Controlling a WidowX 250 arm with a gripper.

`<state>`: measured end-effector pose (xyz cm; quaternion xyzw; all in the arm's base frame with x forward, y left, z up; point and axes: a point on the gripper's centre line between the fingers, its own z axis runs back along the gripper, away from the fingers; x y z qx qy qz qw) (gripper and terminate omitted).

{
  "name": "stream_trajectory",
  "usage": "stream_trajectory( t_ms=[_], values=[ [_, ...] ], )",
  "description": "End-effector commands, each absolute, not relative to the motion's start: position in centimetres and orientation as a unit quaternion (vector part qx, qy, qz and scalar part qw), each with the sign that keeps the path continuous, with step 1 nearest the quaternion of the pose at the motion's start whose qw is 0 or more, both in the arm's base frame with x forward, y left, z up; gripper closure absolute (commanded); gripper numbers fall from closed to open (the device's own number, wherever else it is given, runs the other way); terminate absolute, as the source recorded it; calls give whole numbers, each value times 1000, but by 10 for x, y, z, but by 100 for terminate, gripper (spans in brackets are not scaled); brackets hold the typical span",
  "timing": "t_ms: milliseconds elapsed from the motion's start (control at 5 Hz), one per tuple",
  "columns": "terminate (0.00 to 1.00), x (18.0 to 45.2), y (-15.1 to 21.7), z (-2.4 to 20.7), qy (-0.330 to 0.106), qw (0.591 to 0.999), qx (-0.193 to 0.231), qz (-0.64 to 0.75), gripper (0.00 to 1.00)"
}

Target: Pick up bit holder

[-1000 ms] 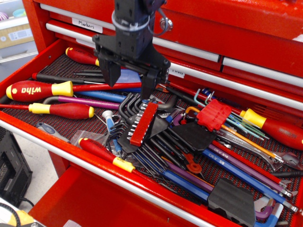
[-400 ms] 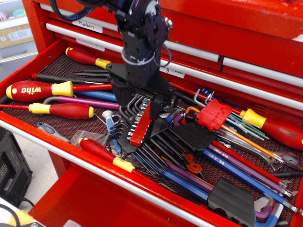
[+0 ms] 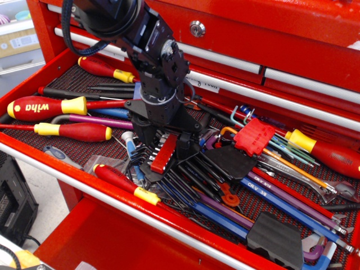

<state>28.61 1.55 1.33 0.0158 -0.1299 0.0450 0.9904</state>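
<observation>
The bit holder is a narrow red strip with a row of small silver bits. It lies tilted on black hex keys in the middle of the open red drawer. My gripper is down over it, with one black finger on its left and the other on its right. The jaws stand wider than the strip, so the gripper is open around its upper half. The strip's top end is hidden under the gripper body.
A wider red holder with coloured hex keys lies to the right. Black hex-key holders lie right and front right. Red-and-yellow screwdrivers lie left and front. The closed upper drawers stand behind.
The gripper has come down and slightly forward, from above the back of the drawer to straddling the bit holder. The bit holder has shifted slightly to the left.
</observation>
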Motion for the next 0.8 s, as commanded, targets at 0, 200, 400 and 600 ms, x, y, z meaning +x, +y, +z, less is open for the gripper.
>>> stream_trajectory(
  t_ms=[0,200,400,600],
  values=[
    [0,290,13,16,-149,987,24,50,100],
    [0,291,14,45,-127,990,49,34,100],
    [0,299,14,94,-91,993,72,35,100],
    [0,305,4,144,-93,986,121,63,100]
  ],
)
